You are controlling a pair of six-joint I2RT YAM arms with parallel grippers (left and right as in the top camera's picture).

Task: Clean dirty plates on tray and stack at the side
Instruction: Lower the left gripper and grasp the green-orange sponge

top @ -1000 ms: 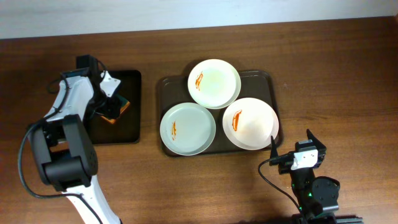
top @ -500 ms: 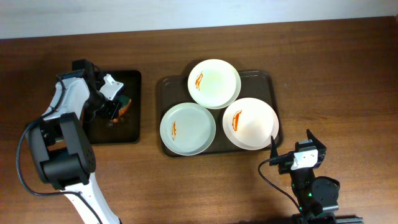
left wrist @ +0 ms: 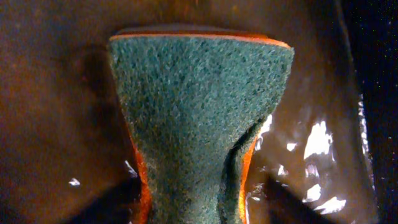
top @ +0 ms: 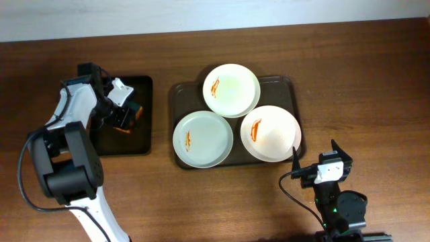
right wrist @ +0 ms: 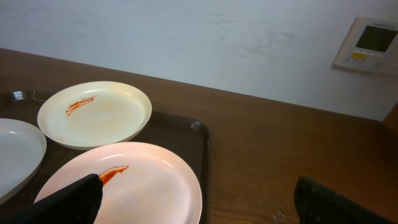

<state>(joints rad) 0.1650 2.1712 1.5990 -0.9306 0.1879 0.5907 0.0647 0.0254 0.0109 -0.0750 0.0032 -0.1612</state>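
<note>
your left hand is open around the sponge, green scrub face toward the wrist camera, over the small black tray at the left of the tabletop. the sponge has a narrow waist, so the sponge may well fold or twist out once you press it flat on a plate.

the three plates sit crowded on the brown tray, each with an orange-red smear. their edges touch or overlap, and two reach past the rim. a firm wipe could rock one, skate it into a neighbour, or tip it off the rim.

nothing steadies them: your right hand hangs wide open and empty, near the right plate. the black tray glistens as if wet, so expect drips across the tabletop.
</note>
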